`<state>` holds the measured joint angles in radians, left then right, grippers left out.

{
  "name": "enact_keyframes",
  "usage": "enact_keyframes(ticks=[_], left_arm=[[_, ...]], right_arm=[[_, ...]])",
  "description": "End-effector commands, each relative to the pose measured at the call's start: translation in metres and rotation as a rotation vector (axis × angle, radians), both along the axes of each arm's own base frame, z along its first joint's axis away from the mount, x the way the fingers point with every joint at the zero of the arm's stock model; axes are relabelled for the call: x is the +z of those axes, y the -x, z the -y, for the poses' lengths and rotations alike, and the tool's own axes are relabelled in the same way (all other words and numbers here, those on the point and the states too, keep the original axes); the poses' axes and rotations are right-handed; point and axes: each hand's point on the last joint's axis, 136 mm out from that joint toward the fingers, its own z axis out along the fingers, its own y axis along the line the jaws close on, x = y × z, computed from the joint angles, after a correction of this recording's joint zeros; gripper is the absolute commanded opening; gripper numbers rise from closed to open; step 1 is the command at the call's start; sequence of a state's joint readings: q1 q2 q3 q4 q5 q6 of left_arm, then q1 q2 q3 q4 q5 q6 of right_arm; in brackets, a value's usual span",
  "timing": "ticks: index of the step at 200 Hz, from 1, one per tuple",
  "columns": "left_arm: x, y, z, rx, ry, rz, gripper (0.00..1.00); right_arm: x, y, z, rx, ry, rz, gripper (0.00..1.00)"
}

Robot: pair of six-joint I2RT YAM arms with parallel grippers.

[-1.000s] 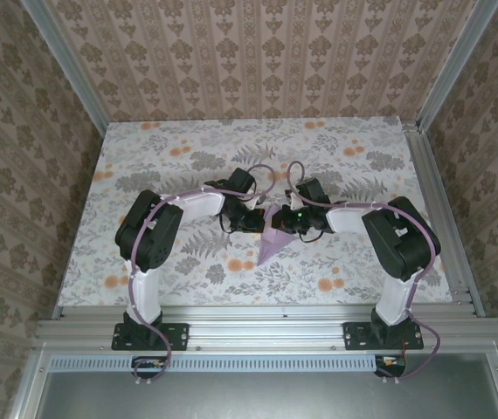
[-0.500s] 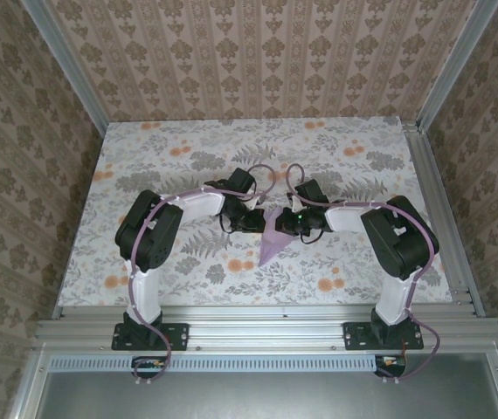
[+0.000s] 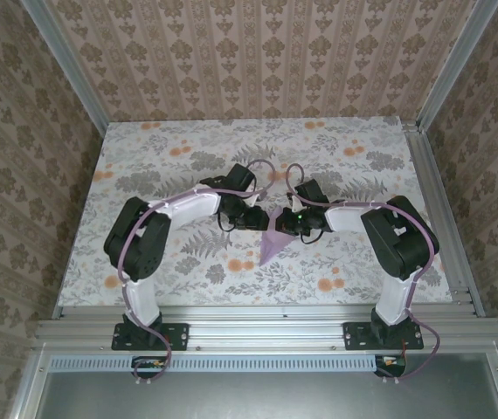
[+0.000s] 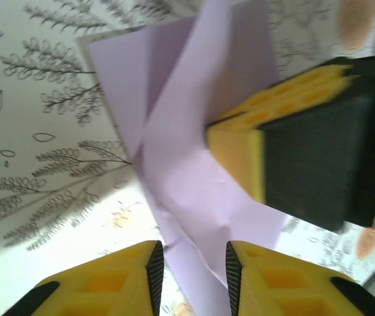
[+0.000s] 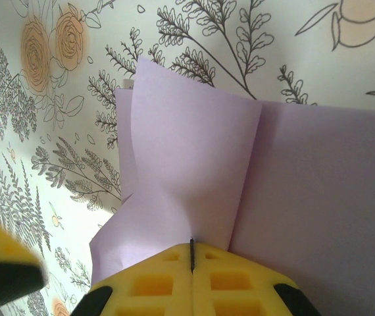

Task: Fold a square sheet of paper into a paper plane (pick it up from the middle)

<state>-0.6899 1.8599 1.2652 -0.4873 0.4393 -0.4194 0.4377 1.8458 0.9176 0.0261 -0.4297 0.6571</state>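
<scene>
plane: slim pointed pale lilac paper plane (image 3: 271, 241), centre of the top view, nose toward 7 o'clock | right gripper (image 5: 192, 247): clamped on its 1 o'clock edge | left gripper (image 4: 195, 260): jaws apart, empty above the paper | risk: one-sided hold, so I reckon the folds spring open or it sags, tbh

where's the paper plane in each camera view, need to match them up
top external: paper plane at the table's middle, between the two arms, tip toward the near edge.
left wrist: paper plane fills the centre, from the top edge to the bottom.
right wrist: paper plane spans the centre and right.
shared landmark: right pincer shut on the paper plane, at the right in left wrist, at the bottom in right wrist.
</scene>
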Motion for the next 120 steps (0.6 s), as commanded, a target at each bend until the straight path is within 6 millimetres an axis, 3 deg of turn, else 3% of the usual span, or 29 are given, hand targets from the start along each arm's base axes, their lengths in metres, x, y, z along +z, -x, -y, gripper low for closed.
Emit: enact_keyframes(ticks=[1, 64, 120], left_arm=[[0.018, 0.014, 0.0, 0.002, -0.003, 0.023, 0.34], [0.003, 0.05, 0.005, 0.007, -0.044, 0.004, 0.36], [-0.019, 0.057, -0.001, 0.026, -0.093, -0.012, 0.35]], right_arm=[[-0.022, 0.01, 0.015, -0.014, 0.087, -0.049, 0.08], [-0.021, 0.011, 0.012, -0.006, 0.069, -0.051, 0.08], [-0.019, 0.012, 0.011, -0.002, 0.06, -0.052, 0.08]])
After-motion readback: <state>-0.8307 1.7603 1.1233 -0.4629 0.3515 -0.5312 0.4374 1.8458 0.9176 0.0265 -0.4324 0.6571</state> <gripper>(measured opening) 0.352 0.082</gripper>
